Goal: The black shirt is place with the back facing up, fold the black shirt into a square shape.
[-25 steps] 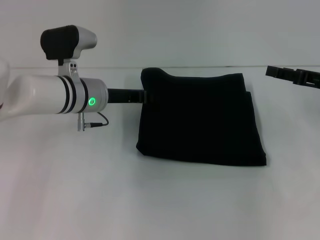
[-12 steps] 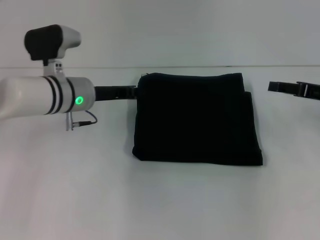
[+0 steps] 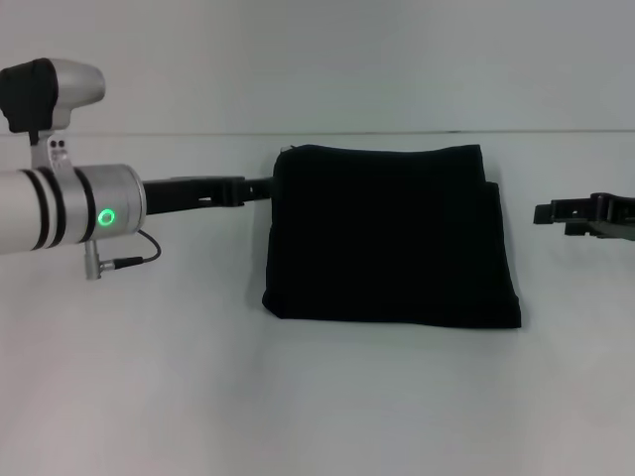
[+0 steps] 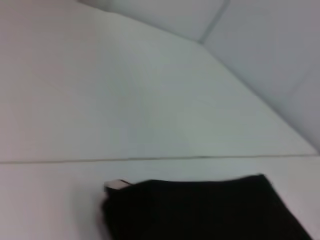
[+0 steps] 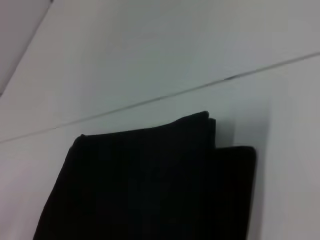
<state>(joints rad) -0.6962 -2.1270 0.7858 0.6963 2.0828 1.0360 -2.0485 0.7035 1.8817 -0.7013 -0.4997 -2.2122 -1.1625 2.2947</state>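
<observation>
The black shirt (image 3: 392,238) lies flat on the white table, folded into a roughly square stack, with a lower layer sticking out along its right side. My left gripper (image 3: 260,185) reaches in from the left, its tip at the shirt's far left corner. My right gripper (image 3: 556,211) hovers off to the right, apart from the shirt. In the left wrist view the black shirt (image 4: 200,210) shows a small white tag (image 4: 116,185) at its corner. In the right wrist view, the black shirt (image 5: 145,180) shows its stacked layers at the far right corner.
The white table (image 3: 298,397) continues past a seam just behind the shirt. My left arm's white and silver wrist (image 3: 69,203), with its green light, hangs over the table's left side.
The shirt's far left corner, raised a second ago, now lies flat. My left arm has drawn back to the left. My right gripper has dropped lower on the right.
</observation>
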